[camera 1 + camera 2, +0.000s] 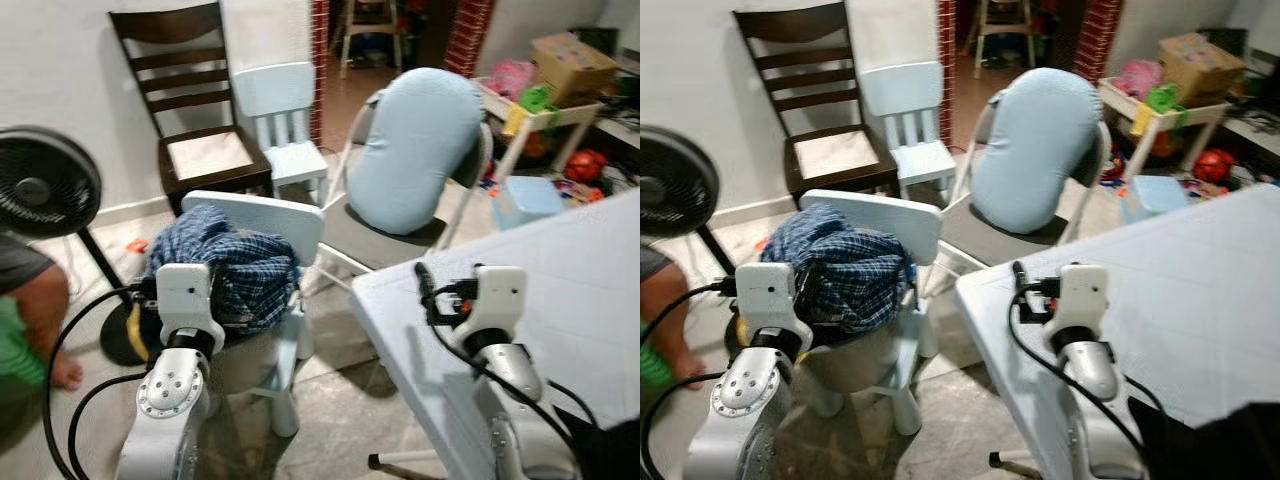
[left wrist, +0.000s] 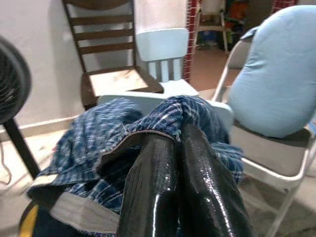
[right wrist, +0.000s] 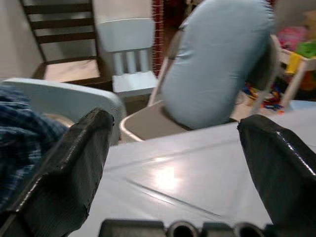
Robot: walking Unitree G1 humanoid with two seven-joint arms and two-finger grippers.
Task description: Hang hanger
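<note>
1. The white table (image 1: 560, 300) lies below the right gripper (image 3: 173, 163), whose fingers are spread wide with nothing between them.
2. The small pale-blue chair (image 1: 262, 215) carries a heap of blue plaid clothing (image 1: 225, 262). The left gripper (image 2: 180, 163) is held at this heap, fingers pressed together; whether cloth is pinched cannot be told.
3. No hanger can be made out; it is judged possibly buried in the heap, so the cloth should be lifted slowly.
4. A grey basin is seen under the heap.

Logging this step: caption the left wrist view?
Left gripper shut over blue plaid shirt piled on a pale blue chair.
</note>
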